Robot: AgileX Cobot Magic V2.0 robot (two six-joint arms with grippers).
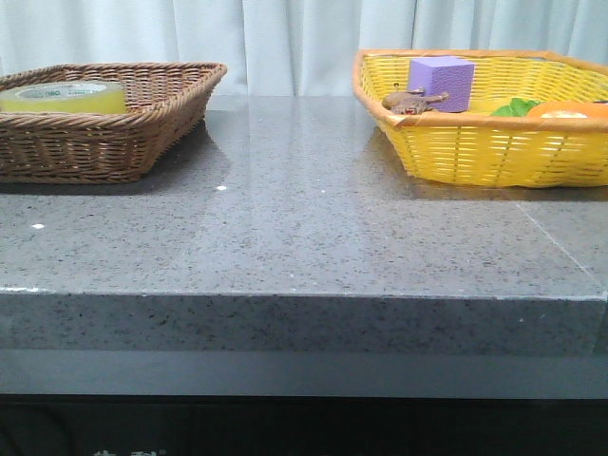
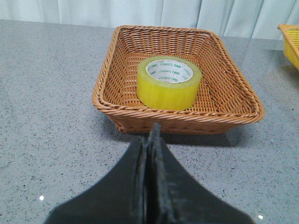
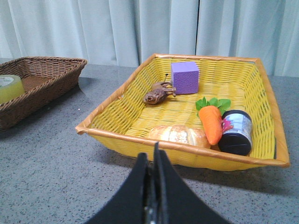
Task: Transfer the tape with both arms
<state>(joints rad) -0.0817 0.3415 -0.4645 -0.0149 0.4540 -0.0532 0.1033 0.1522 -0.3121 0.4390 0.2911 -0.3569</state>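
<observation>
Lay flat, core up: tape [image 2: 169, 82], centre of the brown wicker basket [image 2: 119, 114], upper left of the front view on the grey table [image 1: 304, 228]. At the lower edge of each wrist view, left gripper [image 2: 150, 140] and right gripper [image 3: 154, 158], jaws pressed closed on nothing. Upper right, in a yellow basket [image 3: 126, 109]: purple cube [image 3: 185, 77], toy carrot [image 3: 211, 122], bread roll [image 3: 180, 134], dark jar [image 3: 235, 131], small brown animal figure [image 3: 156, 94].

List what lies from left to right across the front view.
Tape in the brown wicker basket → bare stretch of grey table → yellow basket holding, in turn, a brown toy animal, the purple cube, green leaves, and an orange item at the right edge.
</observation>
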